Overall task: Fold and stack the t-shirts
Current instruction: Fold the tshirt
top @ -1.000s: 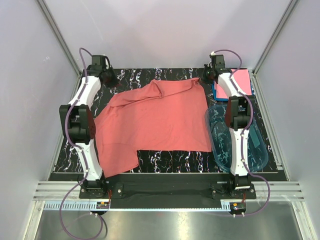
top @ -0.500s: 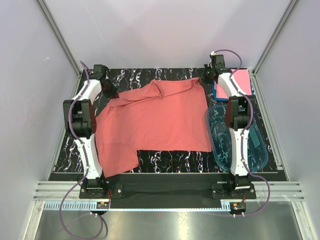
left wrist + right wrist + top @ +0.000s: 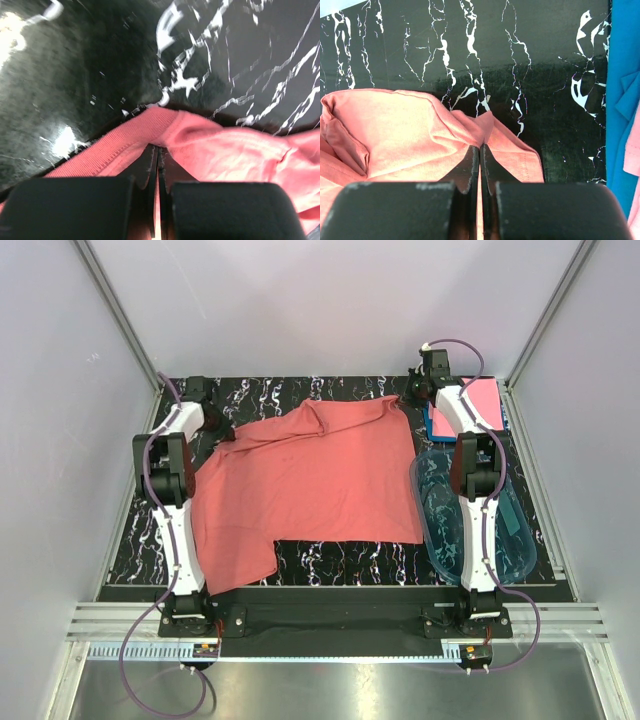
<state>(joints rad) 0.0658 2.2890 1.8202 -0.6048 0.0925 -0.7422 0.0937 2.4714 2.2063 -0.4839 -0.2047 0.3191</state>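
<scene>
Top: salmon t-shirt [image 3: 310, 480] spread on tabletop [image 3: 340, 562]; pink tee [image 3: 485, 397] folded far right.
Left wrist: left pincer [image 3: 156, 150] pinched shut on hem; shallow bite may slip under tension.
Right wrist: right pincer [image 3: 479, 149] clamped on far corner; uneven pull could skew fold.

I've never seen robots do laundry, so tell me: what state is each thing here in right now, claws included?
Red shirt, spread out, unfolded.
Pink shirt, folded, on the blue shirt.
Blue shirt, folded, under the pink.
Left claw, shut and empty, at the red shirt's far left corner.
Right claw, shut on the red shirt's far right corner.
Tub, open side up.
</scene>
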